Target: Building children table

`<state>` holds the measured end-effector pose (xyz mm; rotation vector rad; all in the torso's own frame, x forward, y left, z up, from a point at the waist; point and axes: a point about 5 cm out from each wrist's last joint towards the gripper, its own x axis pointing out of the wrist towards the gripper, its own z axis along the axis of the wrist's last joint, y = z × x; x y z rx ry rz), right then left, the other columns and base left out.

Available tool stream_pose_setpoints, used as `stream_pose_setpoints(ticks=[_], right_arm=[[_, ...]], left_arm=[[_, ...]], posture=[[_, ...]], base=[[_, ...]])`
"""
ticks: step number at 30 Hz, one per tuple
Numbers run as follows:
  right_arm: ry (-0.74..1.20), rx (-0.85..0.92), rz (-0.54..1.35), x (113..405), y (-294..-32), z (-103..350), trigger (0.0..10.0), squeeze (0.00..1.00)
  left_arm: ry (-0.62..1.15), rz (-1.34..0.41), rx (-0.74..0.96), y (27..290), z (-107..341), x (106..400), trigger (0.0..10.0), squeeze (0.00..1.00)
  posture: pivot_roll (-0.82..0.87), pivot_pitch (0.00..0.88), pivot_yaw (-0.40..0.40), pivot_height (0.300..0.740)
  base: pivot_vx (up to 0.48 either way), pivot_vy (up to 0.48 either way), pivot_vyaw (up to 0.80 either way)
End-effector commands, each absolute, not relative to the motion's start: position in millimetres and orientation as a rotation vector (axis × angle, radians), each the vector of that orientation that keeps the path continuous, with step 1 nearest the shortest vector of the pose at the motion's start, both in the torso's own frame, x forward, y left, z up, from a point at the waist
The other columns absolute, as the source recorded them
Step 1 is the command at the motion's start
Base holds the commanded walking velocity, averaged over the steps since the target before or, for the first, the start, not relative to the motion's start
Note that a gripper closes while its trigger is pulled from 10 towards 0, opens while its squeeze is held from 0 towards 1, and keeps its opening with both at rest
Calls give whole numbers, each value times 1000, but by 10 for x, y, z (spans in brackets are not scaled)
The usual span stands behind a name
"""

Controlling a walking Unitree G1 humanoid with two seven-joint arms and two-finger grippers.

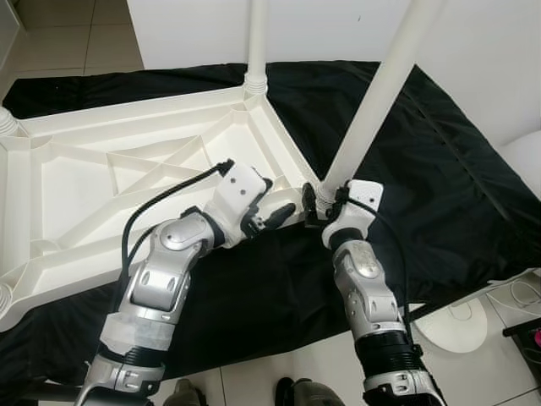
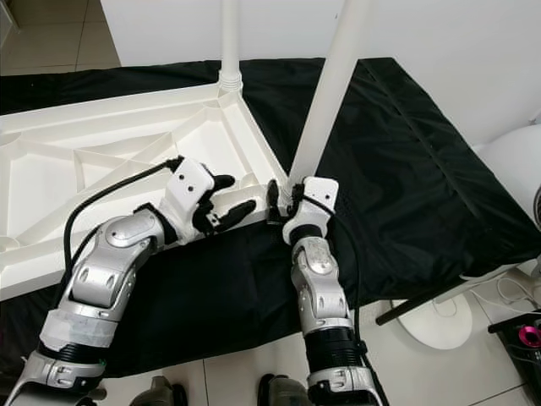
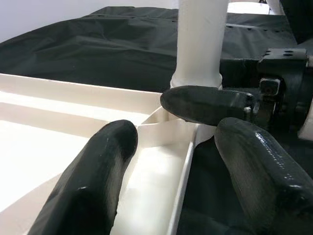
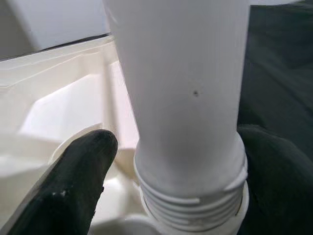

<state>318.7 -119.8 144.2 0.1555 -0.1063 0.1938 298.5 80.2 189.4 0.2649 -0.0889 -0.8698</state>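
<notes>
The white tabletop (image 1: pixel 101 182) lay upside down on a black cloth (image 1: pixel 439 194), its ribbed underside facing up. One leg (image 1: pixel 256 38) stood upright in the far corner socket. A second leg (image 1: pixel 380 93) stood at the near corner, leaning a little. My right gripper (image 1: pixel 324 205) was at the base of that leg, one finger (image 4: pixel 68 181) on each side of it just above the threaded collar (image 4: pixel 190 205), open around it. My left gripper (image 1: pixel 275 213) sat just beside it at the tabletop's near rim, with its fingers (image 3: pixel 93 181) spread apart over the rim wall and nothing between them. One of them pointed toward the leg's base, close to my right gripper. The cloth covered a low surface on a tiled floor (image 1: pixel 254 381).
</notes>
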Motion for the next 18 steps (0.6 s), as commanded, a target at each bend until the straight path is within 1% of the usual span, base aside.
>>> stream_pose_setpoints(ticks=[1, 3, 4, 6, 7, 10, 13, 14, 15, 18], right_arm=[[-99, 145, 282, 3179, -1273, 1462, 10000, 0], [-99, 92, 287, 3184, -1378, 1457, 10000, 0], [-99, 92, 287, 3184, -1378, 1457, 10000, 0], [-97, 25, 342, 3198, -1504, 1439, 10000, 0], [-97, 25, 342, 3198, -1504, 1439, 10000, 0], [-84, -18, 392, 3242, -1639, 1424, 10000, 0], [-69, -63, 471, 3268, -1701, 1417, 10000, 0], [-48, -72, 542, 3271, -1711, 1397, 10000, 0], [-48, -72, 542, 3271, -1711, 1397, 10000, 0], [-23, -90, 631, 3282, -1735, 1378, 10000, 0]], left_arm=[[-76, -899, 246, 781, 1869, 2948, 10000, 0], [-77, -917, 241, 777, 1870, 2937, 10000, 0], [-77, -917, 241, 777, 1870, 2937, 10000, 0], [-80, -945, 234, 768, 1883, 2909, 10000, 0], [-80, -945, 234, 768, 1883, 2909, 10000, 0], [-76, -998, 220, 744, 1887, 2849, 10000, 0], [-70, -1041, 213, 727, 1878, 2801, 10000, 0], [-65, -1060, 213, 720, 1871, 2779, 10000, 0], [-65, -1060, 213, 720, 1871, 2779, 10000, 0], [-65, -1080, 228, 708, 1865, 2755, 10000, 0]], posture=[[-63, 96, -26, 740], [-63, 96, -24, 740], [-63, 96, -24, 740], [-58, 94, -20, 740], [-58, 94, -20, 740], [-55, 93, -19, 740], [-54, 92, -16, 740], [-54, 91, -14, 740], [-54, 91, -14, 740], [-53, 92, -13, 740]], base=[[0, 0, 0], [0, 0, 0], [0, 0, 0], [0, 0, 0], [0, 0, 0], [0, 0, 0], [0, 0, 0], [0, 0, 0], [0, 0, 0], [0, 0, 0]])
